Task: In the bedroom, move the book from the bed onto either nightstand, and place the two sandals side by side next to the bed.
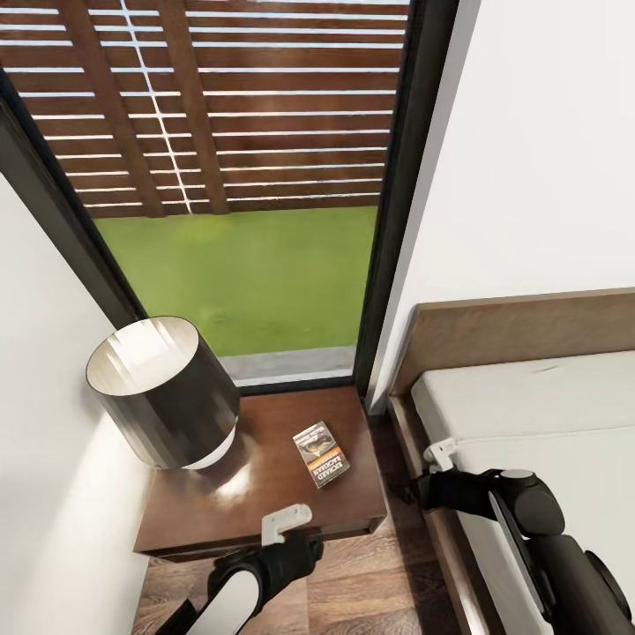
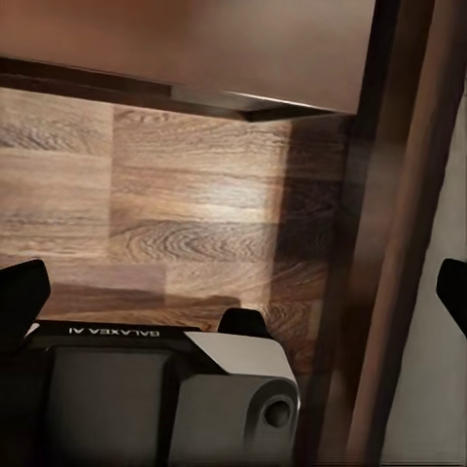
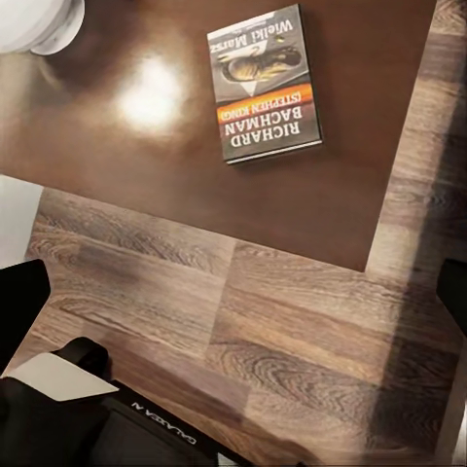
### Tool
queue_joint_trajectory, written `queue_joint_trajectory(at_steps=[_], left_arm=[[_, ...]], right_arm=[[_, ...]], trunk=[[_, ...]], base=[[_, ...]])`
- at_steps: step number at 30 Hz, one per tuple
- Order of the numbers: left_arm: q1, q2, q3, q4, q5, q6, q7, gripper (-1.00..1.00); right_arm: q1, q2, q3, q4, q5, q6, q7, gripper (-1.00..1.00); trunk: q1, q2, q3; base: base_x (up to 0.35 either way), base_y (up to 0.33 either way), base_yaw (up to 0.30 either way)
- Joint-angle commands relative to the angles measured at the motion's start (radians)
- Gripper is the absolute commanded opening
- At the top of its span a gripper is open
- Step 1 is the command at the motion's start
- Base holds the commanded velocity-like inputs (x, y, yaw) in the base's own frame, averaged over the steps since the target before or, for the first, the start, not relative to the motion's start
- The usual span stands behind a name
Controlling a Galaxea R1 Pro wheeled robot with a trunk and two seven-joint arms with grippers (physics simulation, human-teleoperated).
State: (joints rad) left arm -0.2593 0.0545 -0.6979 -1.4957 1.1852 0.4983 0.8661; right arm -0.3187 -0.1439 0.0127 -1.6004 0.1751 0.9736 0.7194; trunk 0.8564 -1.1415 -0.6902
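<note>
While the lamp (image 1: 163,392) crowds the left of the nightstand (image 1: 265,507), the book (image 1: 321,453) lies flat on the glossy top to its right, cover up, clear of the lamp base and short of the right edge. From my console that half of the job looks done; no sandals are in sight here, so the rest lies elsewhere in the room.

My left gripper (image 1: 284,522) hangs low at the nightstand's front edge, empty, fingers parted. Further right, my right gripper (image 1: 438,456) sits over the bed (image 1: 529,397) frame's near corner, also empty; I cannot tell how wide it stands.

I judge the paperback light, thin and a little bendy, and likely to skate on that polished wood. If I had to lift it again, I would pinch across a long edge near the spine, or slide it to overhang first. The wrist view shows its orange band and white lettering (image 3: 265,86) plainly, with floor (image 3: 243,331) beyond.
</note>
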Motion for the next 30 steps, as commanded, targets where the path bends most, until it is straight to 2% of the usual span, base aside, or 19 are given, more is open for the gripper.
queue_joint_trajectory(at_steps=[1, 20, 30], left_arm=[[-0.001, 0.001, -0.002, -0.001, 0.006, 0.001, 0.007, 1.00], [0.023, 0.010, -0.003, 0.090, -0.005, -0.050, -0.058, 1.00], [0.045, 0.009, -0.006, 0.177, -0.086, -0.075, -0.145, 1.00]], right_arm=[[-0.001, 0.000, 0.001, -0.001, 0.010, 0.002, 0.008, 1.00], [0.064, 0.000, -0.001, 0.000, 0.014, -0.029, 0.004, 1.00], [0.115, 0.000, -0.001, 0.003, 0.019, -0.062, 0.003, 1.00]], trunk=[[0.000, -0.001, -0.001], [0.000, -0.001, -0.001], [0.000, -0.001, -0.001]], base=[[0.000, 0.000, 0.000], [0.000, 0.000, 0.000], [0.000, 0.000, 0.000]])
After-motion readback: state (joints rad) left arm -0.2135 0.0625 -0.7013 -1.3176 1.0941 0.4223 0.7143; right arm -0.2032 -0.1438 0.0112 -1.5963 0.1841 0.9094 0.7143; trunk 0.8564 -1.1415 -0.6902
